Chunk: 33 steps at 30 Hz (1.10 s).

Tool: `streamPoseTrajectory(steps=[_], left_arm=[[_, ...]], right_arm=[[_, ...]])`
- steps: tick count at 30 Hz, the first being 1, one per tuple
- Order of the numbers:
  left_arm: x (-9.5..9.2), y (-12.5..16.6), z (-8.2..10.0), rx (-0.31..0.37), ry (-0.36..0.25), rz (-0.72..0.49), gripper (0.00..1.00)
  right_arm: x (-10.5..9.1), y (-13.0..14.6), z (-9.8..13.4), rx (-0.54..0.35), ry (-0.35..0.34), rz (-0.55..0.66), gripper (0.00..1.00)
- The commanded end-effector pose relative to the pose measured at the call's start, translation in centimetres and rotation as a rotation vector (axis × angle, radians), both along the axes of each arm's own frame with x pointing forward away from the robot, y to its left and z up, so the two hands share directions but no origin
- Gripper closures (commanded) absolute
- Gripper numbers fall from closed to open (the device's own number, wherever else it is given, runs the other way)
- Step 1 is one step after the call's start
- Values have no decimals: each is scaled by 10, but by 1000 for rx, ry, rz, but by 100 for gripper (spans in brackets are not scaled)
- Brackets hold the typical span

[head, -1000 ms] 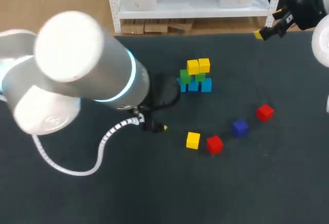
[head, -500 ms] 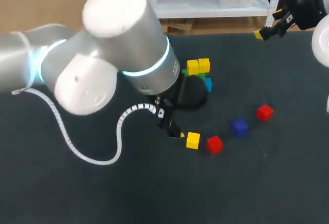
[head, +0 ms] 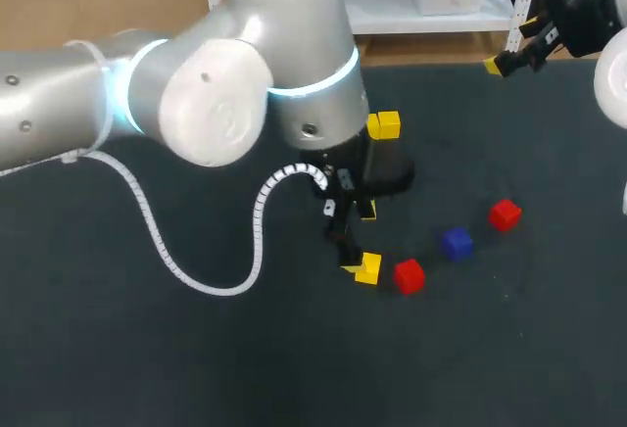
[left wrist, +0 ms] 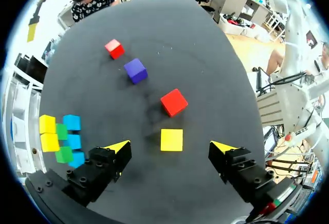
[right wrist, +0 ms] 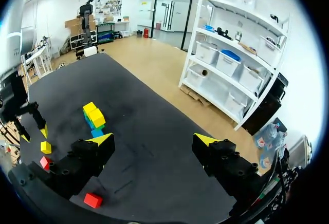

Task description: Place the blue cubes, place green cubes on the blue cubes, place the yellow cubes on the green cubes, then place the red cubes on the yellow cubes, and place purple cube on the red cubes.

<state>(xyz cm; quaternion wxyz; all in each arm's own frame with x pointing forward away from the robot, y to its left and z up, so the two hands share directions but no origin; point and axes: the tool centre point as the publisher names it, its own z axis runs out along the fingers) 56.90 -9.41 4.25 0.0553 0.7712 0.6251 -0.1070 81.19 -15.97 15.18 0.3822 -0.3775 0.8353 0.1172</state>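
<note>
The left gripper [left wrist: 170, 147] hung over the loose yellow cube [left wrist: 171, 140]; its two fingers were spread wide, with the cube lying on the table [left wrist: 216, 70] between them and touching neither, so nothing was held. The right gripper [right wrist: 154, 141] was at the far right corner of the table, well apart from all the cubes; its fingers were also wide apart and empty. The stack [left wrist: 61, 141] stood to one side of the left gripper, with blue cubes at the bottom, green ones over them and two yellow ones on top; in the head view the left arm [head: 196, 104] hid most of it. Just beyond the loose yellow cube lay a red cube [left wrist: 174, 102]; the purple cube [left wrist: 135, 71] and a second red cube [left wrist: 114, 48] lay farther on. The yellow cube looked like a small, stiff block, probably light and not fragile; its flat faces were perhaps smooth enough to slip. In my judgement it should be taken by two opposite side faces, near the middle, with the fingers square to them; the near red cube left little room on that side.
</note>
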Motion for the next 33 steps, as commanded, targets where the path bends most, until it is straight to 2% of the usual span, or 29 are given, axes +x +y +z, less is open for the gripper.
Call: streamPoseTrajectory(steps=[1,8,12,19,20,24,33], left_arm=[[-1,-10,-5,26,-33,10,0],[-2,-11,-7,37,-112,32,0],[-5,-10,-9,66,-154,28,0],[-7,-12,-14,75,-140,14,0],[-7,-12,-16,76,-155,4,0],[-5,-10,-25,77,-139,21,0],[-2,-9,-26,89,-147,32,0]], right_arm=[[1,-1,0,3,1,4,0],[1,-1,0,3,1,4,0],[1,-1,0,3,1,4,0],[1,-1,0,3,1,4,0],[1,-1,0,3,1,4,0],[1,-1,0,3,1,4,0],[1,-1,0,3,1,4,0]])
